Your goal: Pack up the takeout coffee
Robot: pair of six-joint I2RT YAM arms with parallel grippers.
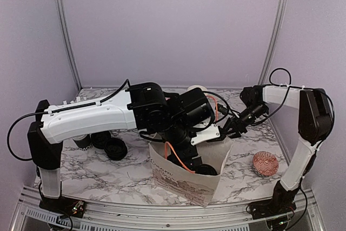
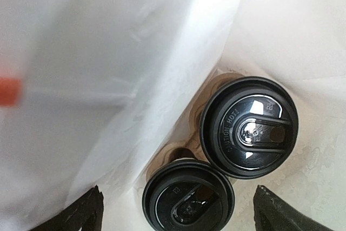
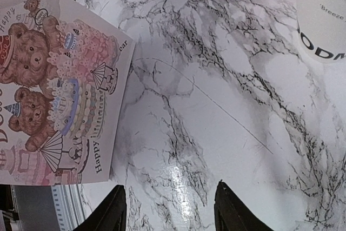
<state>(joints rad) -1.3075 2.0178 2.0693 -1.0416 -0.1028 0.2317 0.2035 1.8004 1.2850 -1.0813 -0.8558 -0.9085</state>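
Inside the bag [image 2: 108, 52], the left claw [image 2: 178, 217] is held fully open, its fingertips set wide to either side of the near cup [image 2: 188, 201] and touching nothing. That cup and the far cup [image 2: 248, 128] are stood upright, close together on the bag's floor with lids uppermost, presumably so that nothing spills. They appear to be seated in a brown carrier [image 2: 181, 147], though little of it is shown. "CAUTION HOT!" is moulded into the far cup's lid.

Beside the bag, the right claw [image 3: 170, 212] is kept half open over bare table [image 3: 216, 106] with nothing gripped. It is judged to be parked clear of the bag's mouth. Teddy bears and cakes are printed on the bag's side, with "Happy" legible.

A third cup [image 3: 321, 20] is stood beyond, marked "Breeze" and the large letters "ODM". Its top is cut off, so its kind cannot be told. Loose black lids are seen under the left arm [image 1: 86, 117].
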